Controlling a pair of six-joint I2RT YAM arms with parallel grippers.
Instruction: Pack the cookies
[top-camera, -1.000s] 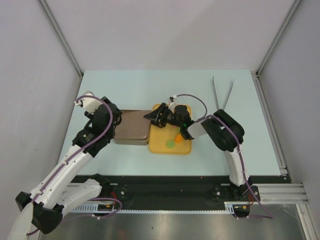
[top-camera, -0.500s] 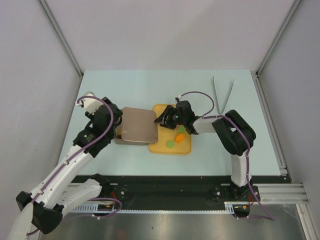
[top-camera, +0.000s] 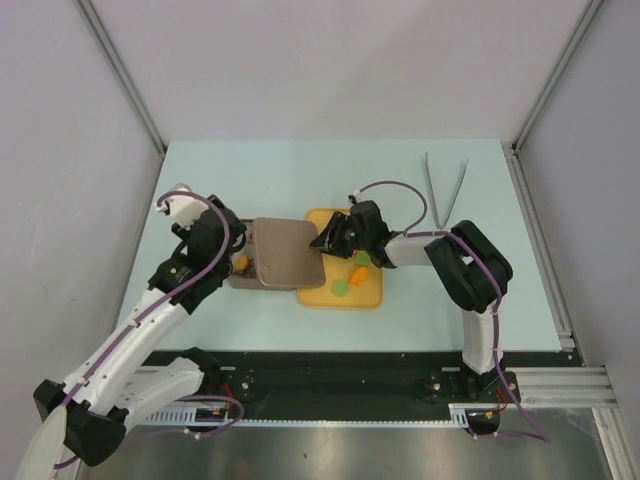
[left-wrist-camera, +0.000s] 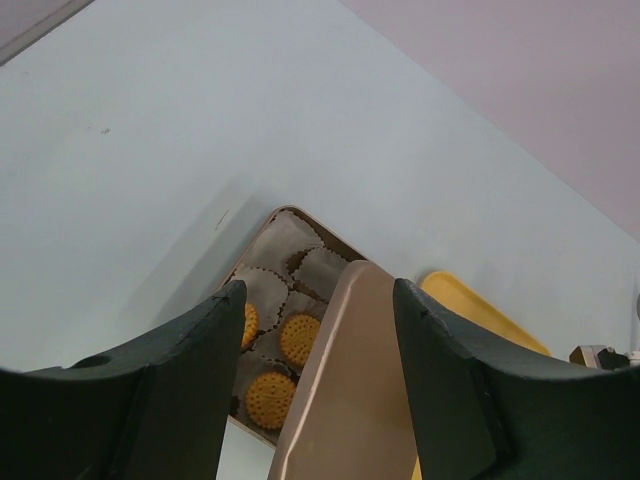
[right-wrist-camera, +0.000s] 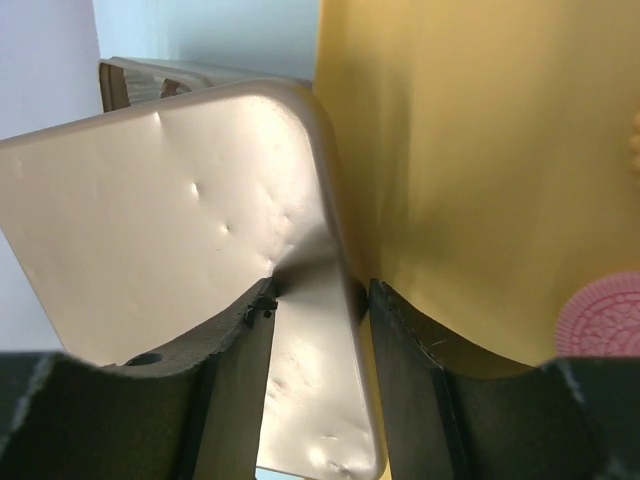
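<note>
Cookies (left-wrist-camera: 297, 338): thin discs, likely light and brittle, best pinched across opposite rims; right hand (right-wrist-camera: 312, 300) closing on tin lid (right-wrist-camera: 180, 200) edge, left hand (left-wrist-camera: 318, 295) spread wide, empty.

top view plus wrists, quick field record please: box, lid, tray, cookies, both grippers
box: left part uncovered, paper cups inside
lid: tan metal, askew over the box
cookies in box: orange, sitting in cups
tray: yellow, right of box
cookies on tray: green, orange, pink
right gripper: closing on the lid's right edge
left gripper: open, at the box's left end
tongs: far right of table, apart from both arms
</note>
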